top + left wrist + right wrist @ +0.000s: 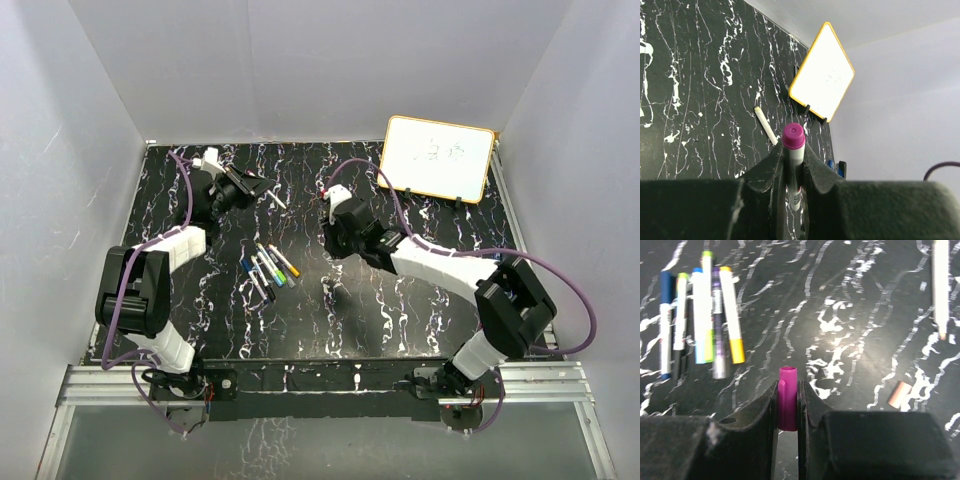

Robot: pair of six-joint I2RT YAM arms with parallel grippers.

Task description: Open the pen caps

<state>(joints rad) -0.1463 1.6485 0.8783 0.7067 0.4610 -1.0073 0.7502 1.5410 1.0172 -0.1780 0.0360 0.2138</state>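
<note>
Toward the table's back, a little left of centre, the left gripper [793, 159] was clamped on a white-barrelled pen [794, 150], its magenta end poking out past the fingertips, with an uncapped white pen [765, 125] lying on the black marbled table [400, 300] just beyond. At centre, the other pens [266, 268] lay bunched side by side (coloured ends showing). To the right, the right gripper [788, 395] pinched a magenta cap [787, 377], with a loose peach-coloured cap [899, 394] lying on the table nearby.
</note>
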